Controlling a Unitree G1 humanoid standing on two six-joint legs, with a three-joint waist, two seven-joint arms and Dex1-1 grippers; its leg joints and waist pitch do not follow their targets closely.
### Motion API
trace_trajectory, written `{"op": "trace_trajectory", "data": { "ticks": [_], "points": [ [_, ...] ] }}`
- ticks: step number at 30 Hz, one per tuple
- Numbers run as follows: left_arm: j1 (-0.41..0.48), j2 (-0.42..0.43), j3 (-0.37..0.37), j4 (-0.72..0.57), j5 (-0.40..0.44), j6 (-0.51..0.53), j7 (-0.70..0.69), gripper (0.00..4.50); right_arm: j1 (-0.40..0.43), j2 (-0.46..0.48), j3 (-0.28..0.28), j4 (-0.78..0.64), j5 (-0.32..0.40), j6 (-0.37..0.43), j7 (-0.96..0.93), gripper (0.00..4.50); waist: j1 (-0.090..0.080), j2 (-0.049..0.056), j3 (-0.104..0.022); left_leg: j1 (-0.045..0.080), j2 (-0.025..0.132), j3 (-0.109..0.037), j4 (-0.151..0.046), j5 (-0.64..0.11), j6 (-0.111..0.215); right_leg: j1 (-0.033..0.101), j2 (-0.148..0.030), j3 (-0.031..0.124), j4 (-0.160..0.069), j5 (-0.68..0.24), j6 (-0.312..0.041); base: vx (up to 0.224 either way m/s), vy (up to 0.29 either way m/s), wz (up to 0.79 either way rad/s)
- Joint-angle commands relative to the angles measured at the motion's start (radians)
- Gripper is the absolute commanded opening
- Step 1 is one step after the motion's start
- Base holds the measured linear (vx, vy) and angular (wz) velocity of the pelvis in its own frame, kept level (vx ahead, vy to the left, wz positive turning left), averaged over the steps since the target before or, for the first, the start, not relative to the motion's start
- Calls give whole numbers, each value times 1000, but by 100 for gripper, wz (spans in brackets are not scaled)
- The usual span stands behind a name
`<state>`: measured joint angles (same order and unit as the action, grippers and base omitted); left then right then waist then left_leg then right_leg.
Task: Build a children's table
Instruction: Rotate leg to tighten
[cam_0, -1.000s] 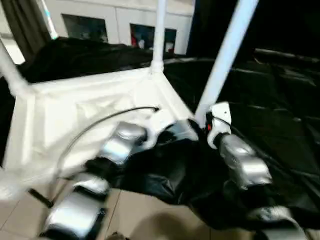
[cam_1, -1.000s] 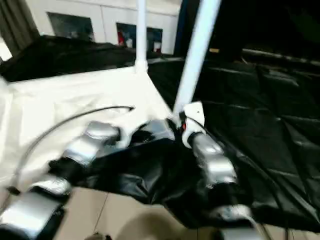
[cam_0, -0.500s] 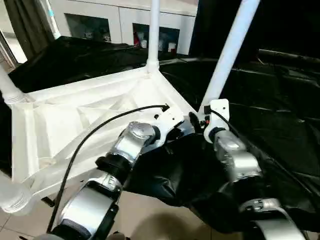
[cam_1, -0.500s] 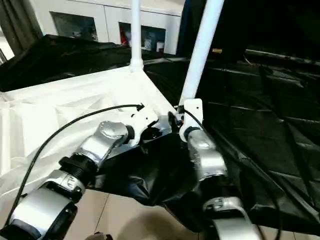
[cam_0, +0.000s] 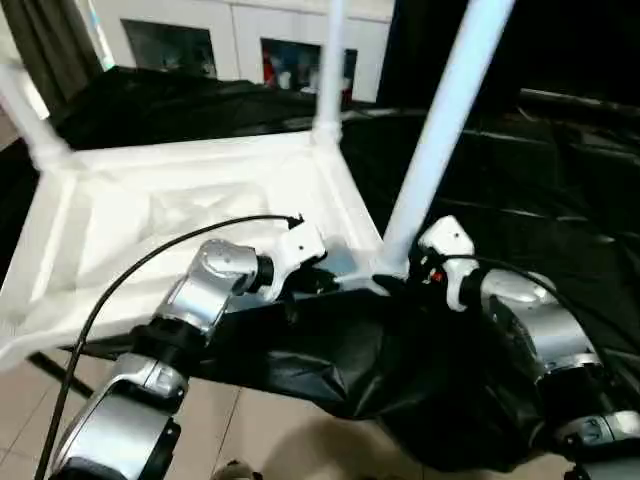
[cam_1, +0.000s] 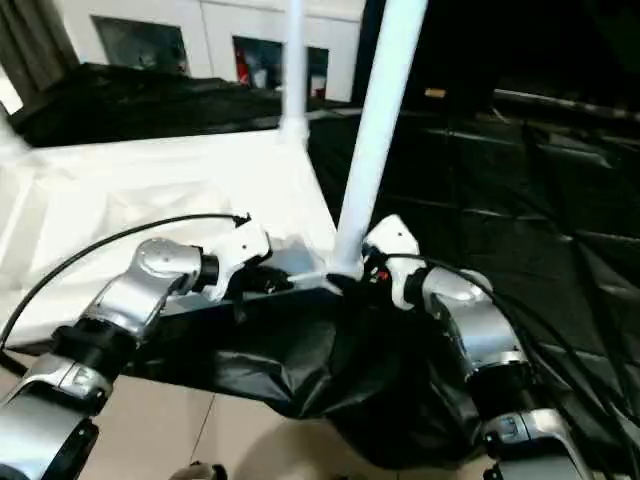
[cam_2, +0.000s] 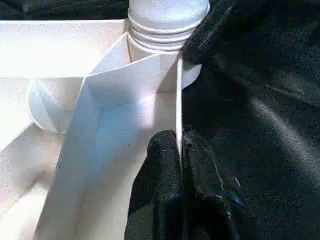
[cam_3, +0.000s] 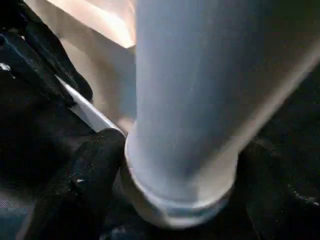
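Note:
The children's table top (cam_0: 180, 215) lies upside down, ribbed side up, with white legs standing in its corner sockets. The near leg (cam_0: 440, 130) rises at the right corner, and another leg (cam_0: 330, 70) stands at the far corner. My left gripper (cam_2: 181, 165) is shut on the thin rim of the top, close to the near leg's socket (cam_2: 167, 25). My right gripper (cam_0: 400, 285) sits low at the base of the near leg (cam_3: 185, 100), open, with one finger (cam_3: 80, 190) against its collar and the leg between the jaws.
A black sheet (cam_0: 560, 180) covers the ground under and to the right of the table top, bunched up near my arms. Tiled floor (cam_0: 270, 430) shows in front. A white cabinet with glass doors (cam_0: 230, 45) stands at the back. A black cable (cam_0: 130, 280) arcs over my left forearm.
The table top has shifted. My right gripper is still at the leg's base and its jaws have widened. My left gripper stays clamped on the rim.

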<state>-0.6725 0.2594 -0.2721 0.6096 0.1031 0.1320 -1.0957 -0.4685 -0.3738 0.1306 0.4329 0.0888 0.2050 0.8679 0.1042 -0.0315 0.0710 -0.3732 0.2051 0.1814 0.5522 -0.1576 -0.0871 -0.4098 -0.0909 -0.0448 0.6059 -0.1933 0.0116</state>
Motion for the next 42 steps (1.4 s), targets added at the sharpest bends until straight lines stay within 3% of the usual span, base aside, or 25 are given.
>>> {"op": "trace_trajectory", "data": {
  "ticks": [1, 6, 9, 16, 24, 27, 28, 29, 30, 32, 34, 36, 39, 41, 42],
  "points": [
    [26, -16, 0, -20, -61, -22, -28, 0, -4, -2, 24, -23, 8, -5, 24, 354, 3, -17, -54, 6, 22, 1, -52, -162, 103, 49, -45, 30, -64, -93, -243, 0, 0, 0],
    [52, -2, 2, -63, -67, -10, -53, 0, -1, 9, 38, -45, 29, 2, 70, 354, 7, -24, -54, 7, 22, 2, -51, -170, 100, 51, -47, 32, -66, -121, -231, 0, 0, 0],
    [60, 2, 3, -72, -67, -7, -56, 0, 0, 17, 39, -43, 28, -2, 74, 354, 7, -22, -54, 7, 22, 2, -51, -167, 96, 49, -47, 32, -66, -133, -224, 0, 0, 0],
    [78, 10, 1, -100, -70, 7, -59, 0, 3, 26, 35, -38, 37, -4, 84, 284, 5, -21, -56, 6, 19, 3, -48, -146, 99, 50, -44, 33, -60, -88, -232, 0, 0, 0],
    [92, 17, 1, -121, -74, 24, -63, 0, 20, 38, 25, -42, 51, 5, 81, 272, 4, -19, -58, 5, 19, 5, -44, -134, 110, 51, -43, 33, -55, -59, -246, 0, 0, 0],
    [84, 7, 5, -104, -61, 33, -28, 0, 14, 77, -3, -24, 54, 21, 1, 272, 2, -19, -57, 5, 18, 4, -46, -140, 101, 50, -43, 33, -57, -79, -243, 0, 0, 0],
    [64, -21, 8, -66, -30, 55, 55, 0, -2, 136, -48, 23, 48, 39, -141, 272, 1, -20, -57, 6, 18, 3, -47, -144, 97, 51, -43, 32, -58, -90, -240, 0, 0, 0],
    [57, -31, 9, -53, -20, 60, 82, 0, -6, 154, -61, 38, 45, 43, -185, 272, -4, -17, -54, 8, 16, 2, -51, -172, 71, 46, -44, 33, -65, -149, -230, 0, 0, 0],
    [55, -34, 9, -50, -17, 62, 89, 0, -8, 158, -64, 42, 44, 43, -196, 272, -5, -17, -56, 9, 18, 1, -52, -182, 62, 47, -46, 33, -65, -164, -225, 0, 0, 0],
    [25, -91, 18, -2, 5, 93, 198, 0, -29, 228, -116, 103, 27, 53, -392, 272, -8, -16, -52, 13, 18, 2, -56, -209, 43, 41, -44, 34, -71, -201, -217, 0, 0, 0],
    [-1, -145, 22, 31, 18, 116, 281, 0, -52, 293, -153, 156, 13, 53, -557, 272, -10, -21, -50, 14, 17, 1, -60, -231, 20, 39, -46, 36, -78, -265, -192, 0, 0, 0],
    [-10, -171, 20, 41, 22, 125, 305, 0, -60, 315, -162, 174, 10, 51, -604, 272, -8, -19, -51, 14, 15, 0, -60, -239, 17, 41, -47, 35, -81, -280, -177, 0, 0, 0],
    [-25, -264, -14, 51, 42, 144, 364, 0, -80, 408, -146, 199, -23, 20, -713, 272, -6, -19, -51, 11, 15, 0, -60, -219, 21, 39, -45, 36, -78, -237, -164, 0, 0, 0],
    [-26, -276, -20, 52, 44, 143, 367, 0, -82, 423, -136, 199, -31, 16, -719, 272, -4, -20, -52, 10, 13, 0, -58, -210, 31, 42, -42, 35, -76, -200, -161, 0, 0, 0],
    [-27, -280, -24, 53, 45, 139, 365, 0, -83, 430, -122, 194, -40, 9, -709, 272, -4, -13, -50, 8, 13, 0, -59, -209, 34, 41, -42, 35, -75, -188, -160, 0, 0, 0]
  ]
}}
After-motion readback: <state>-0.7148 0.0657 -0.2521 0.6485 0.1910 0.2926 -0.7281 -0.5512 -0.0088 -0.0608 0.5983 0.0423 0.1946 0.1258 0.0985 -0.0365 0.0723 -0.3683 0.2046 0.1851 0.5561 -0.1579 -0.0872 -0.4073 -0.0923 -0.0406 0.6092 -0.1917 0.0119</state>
